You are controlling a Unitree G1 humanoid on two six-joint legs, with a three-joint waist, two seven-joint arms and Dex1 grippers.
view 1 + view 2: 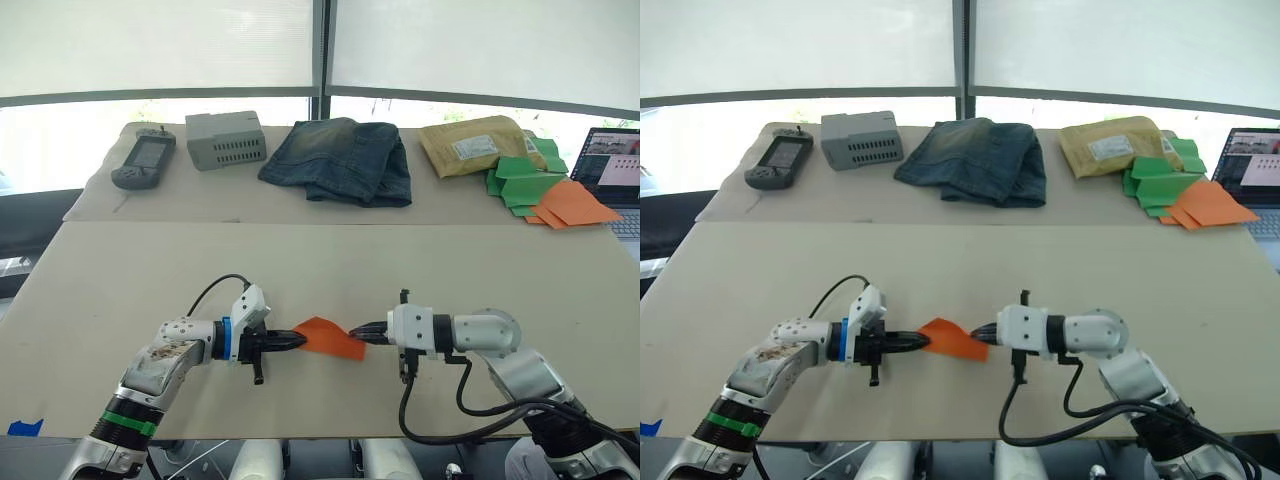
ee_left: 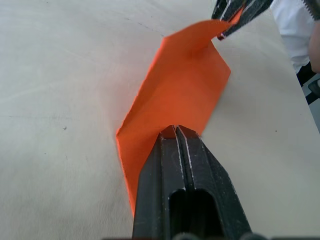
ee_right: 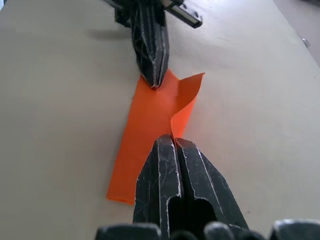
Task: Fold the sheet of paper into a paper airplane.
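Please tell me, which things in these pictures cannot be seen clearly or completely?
- Paper edge inside the left gripper: covered by its shut fingers, left wrist view.
- Paper under the right gripper: covered by its shut fingers, right wrist view.
- Laptop: cut off by the picture's edge, left eye view; screen text too small.
- Envelope label: too small to read.
- Lower pieces of the paper pile: hidden by the upper ones.

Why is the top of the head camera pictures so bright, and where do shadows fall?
Left eye view: daylight through the windows washes them white. Right wrist view: the left gripper casts a soft shadow on the table beside the sheet of paper.
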